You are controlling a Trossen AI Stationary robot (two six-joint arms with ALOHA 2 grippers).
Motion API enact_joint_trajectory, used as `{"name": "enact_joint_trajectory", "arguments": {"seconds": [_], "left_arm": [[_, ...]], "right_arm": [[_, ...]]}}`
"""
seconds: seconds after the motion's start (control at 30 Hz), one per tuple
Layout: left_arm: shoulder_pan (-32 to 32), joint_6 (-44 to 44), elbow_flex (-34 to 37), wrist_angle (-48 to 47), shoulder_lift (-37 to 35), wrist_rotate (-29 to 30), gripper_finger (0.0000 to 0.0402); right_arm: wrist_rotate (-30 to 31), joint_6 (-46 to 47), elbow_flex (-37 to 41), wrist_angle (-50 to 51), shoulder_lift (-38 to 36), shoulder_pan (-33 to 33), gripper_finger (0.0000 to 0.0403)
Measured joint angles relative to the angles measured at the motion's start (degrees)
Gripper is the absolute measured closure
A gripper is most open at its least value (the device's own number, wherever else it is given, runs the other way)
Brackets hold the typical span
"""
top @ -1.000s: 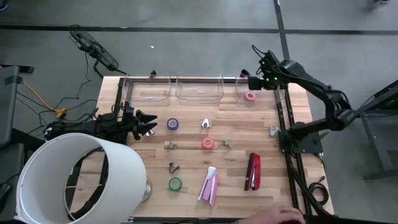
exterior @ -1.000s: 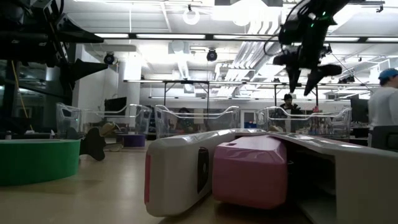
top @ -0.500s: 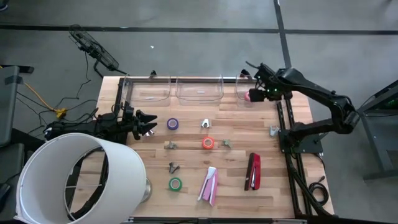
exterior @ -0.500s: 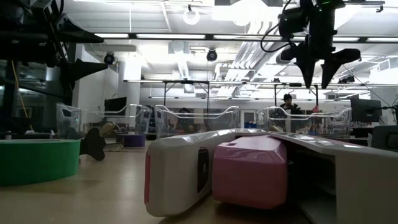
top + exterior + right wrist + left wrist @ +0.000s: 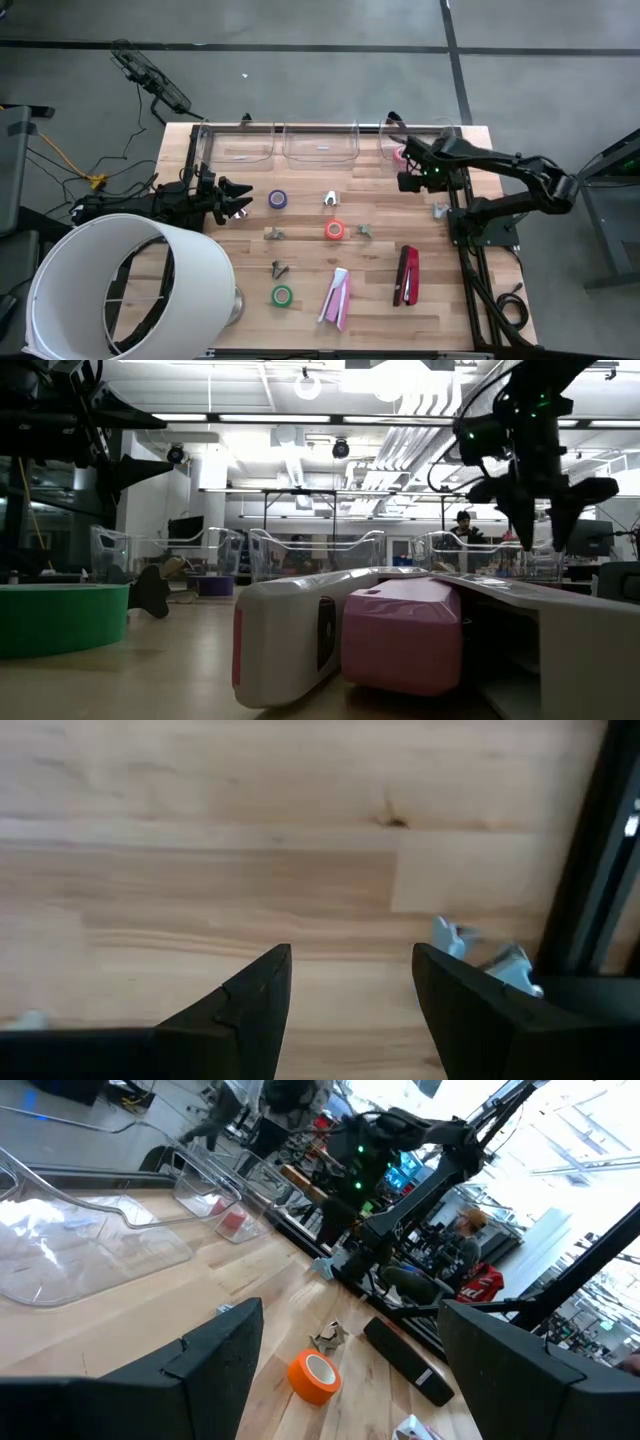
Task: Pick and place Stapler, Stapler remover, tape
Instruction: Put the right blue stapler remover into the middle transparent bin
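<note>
My right gripper (image 5: 408, 172) hangs open and empty above bare wood just in front of the right-hand clear bin (image 5: 388, 143), fingers pointing down (image 5: 540, 510). The pink tape (image 5: 399, 153) lies in that bin, partly hidden by the arm. My left gripper (image 5: 236, 201) waits open at the table's left, beside the purple tape (image 5: 278, 200). Flat on the wood lie the red-orange tape (image 5: 335, 230), the green tape (image 5: 282, 295), a red-and-black stapler (image 5: 408, 275), a pink-and-white stapler (image 5: 337, 297) and several grey staple removers, one (image 5: 480, 960) near my right gripper.
Three clear bins (image 5: 322, 143) line the far edge. A black frame rail (image 5: 452, 200) runs along the table's right side, close to my right gripper. A large white cylinder (image 5: 130, 280) covers the near left corner. Bare wood lies between the bins and the tapes.
My right gripper has swung from above the right-hand bin toward the table's near edge and come down lower, staying open and empty. The pink tape has stayed in the bin. A hand at the near edge has gone from view.
</note>
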State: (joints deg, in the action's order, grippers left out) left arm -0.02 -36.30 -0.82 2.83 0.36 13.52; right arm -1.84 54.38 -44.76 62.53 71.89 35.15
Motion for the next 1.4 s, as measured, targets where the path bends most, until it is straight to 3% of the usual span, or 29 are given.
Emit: {"name": "enact_joint_trajectory", "arguments": {"seconds": [0.5,1.4], "left_arm": [[0.0,-0.01,0.0,0.0,0.0,0.0,0.0105],[0.01,-0.01,0.0,0.0,0.0,0.0,0.0105]], "right_arm": [[1.35,14.18,7.74,0.72,0.01,-6.19,0.0202],[4.74,17.4,10.08,-2.04,4.17,-4.02,0.0204]]}}
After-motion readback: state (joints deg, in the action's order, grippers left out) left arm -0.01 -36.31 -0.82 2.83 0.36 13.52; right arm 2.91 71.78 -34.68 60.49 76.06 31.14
